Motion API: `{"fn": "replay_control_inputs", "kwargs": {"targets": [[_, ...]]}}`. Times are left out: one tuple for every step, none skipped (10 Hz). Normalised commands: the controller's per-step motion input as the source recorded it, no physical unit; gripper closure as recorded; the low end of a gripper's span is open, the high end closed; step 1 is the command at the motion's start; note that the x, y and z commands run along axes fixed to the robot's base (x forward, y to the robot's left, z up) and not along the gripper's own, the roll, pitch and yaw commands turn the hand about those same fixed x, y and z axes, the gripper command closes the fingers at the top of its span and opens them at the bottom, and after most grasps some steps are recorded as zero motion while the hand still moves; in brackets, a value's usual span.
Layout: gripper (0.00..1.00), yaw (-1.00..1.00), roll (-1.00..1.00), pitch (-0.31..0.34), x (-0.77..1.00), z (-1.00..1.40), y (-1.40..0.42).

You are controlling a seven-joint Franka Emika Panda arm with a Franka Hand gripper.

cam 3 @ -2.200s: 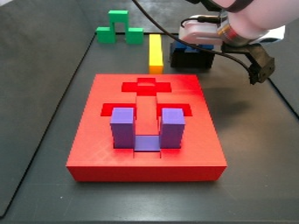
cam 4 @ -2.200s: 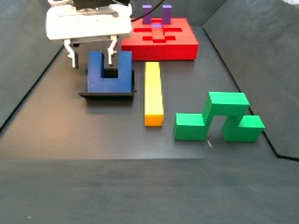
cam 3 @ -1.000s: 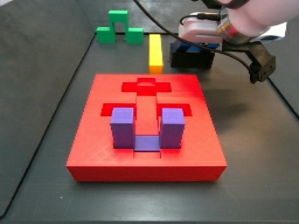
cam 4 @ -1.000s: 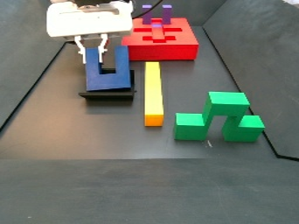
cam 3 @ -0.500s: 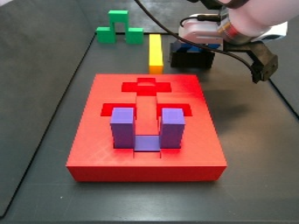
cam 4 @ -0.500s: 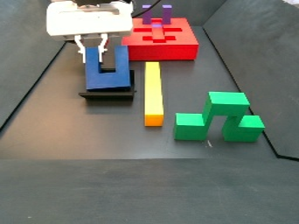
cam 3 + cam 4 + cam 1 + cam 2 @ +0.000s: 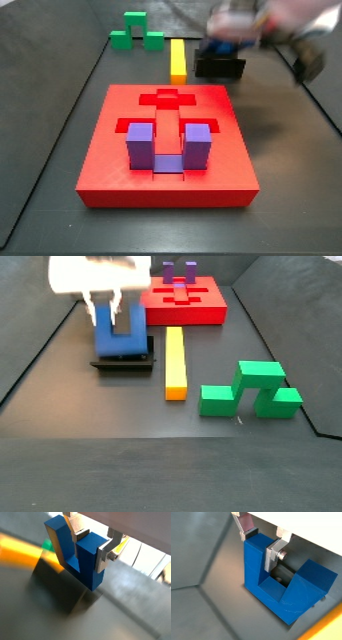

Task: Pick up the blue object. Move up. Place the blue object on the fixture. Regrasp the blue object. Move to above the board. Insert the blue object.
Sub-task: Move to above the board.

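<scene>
My gripper (image 7: 91,546) is shut on one prong of the dark blue U-shaped object (image 7: 80,557); the silver fingers press both faces of that prong in both wrist views (image 7: 260,544). The blue object (image 7: 271,584) hangs with its prongs up. In a side view the blue object (image 7: 118,334) sits in or just above the black fixture (image 7: 123,360), under the blurred gripper (image 7: 110,301). The red board (image 7: 167,160) lies in front of the fixture (image 7: 221,68); the arm there is blurred.
A purple U-shaped block (image 7: 167,145) stands in the board's near recess. A yellow bar (image 7: 175,361) lies beside the fixture. A green block (image 7: 254,391) sits beyond the bar, also at the far end of the table (image 7: 136,32).
The gripper has closed on the blue object. The arm is now blurred with motion, and the blue object has risen slightly from the fixture.
</scene>
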Motion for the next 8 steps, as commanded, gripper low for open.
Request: {"fn": "replay_control_inputs", "kwargs": {"targets": [[1.00,-0.02,-0.11,0.041,-0.03,1.40,0.00],[1.00,0.00,-0.08,0.022,-0.03,1.40,0.01],[1.00,0.00,-0.03,0.047,-0.03,1.40,0.00],[1.00,0.01,-0.02,0.055,-0.02,1.40,-0.02],[1.00,0.01,-0.02,0.061,0.00,1.40,-0.01],[1.00,0.02,-0.02,0.072,0.01,0.93,-0.02],[1.00,0.02,0.01,0.090,0.04,0.39,-0.01],[1.00,0.03,0.01,0.097,0.06,0.25,-0.02]]}}
